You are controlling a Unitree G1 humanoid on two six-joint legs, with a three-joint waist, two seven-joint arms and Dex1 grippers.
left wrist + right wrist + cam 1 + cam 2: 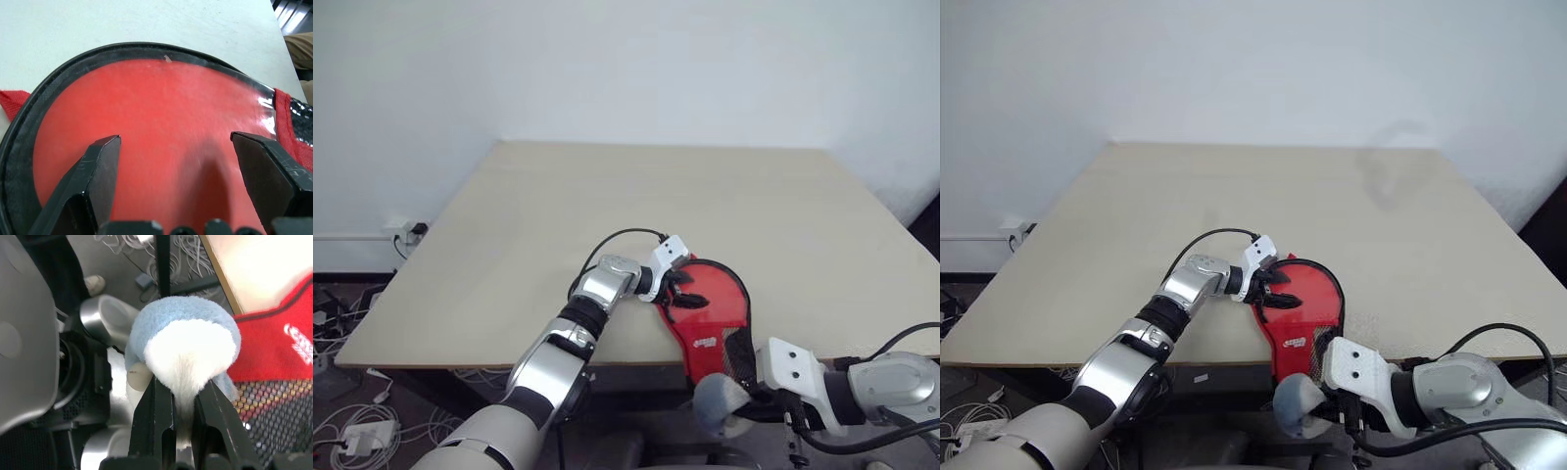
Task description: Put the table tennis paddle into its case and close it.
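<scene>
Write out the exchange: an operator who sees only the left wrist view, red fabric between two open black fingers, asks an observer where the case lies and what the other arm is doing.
Operator: Where on the table is this case?
Observer: The case lies at the table's near edge, its narrow mesh end reaching just past it.
Operator: And the other arm?
Observer: The right gripper is shut on a soft blue-and-white lump, held off the table beside that mesh end.
</scene>
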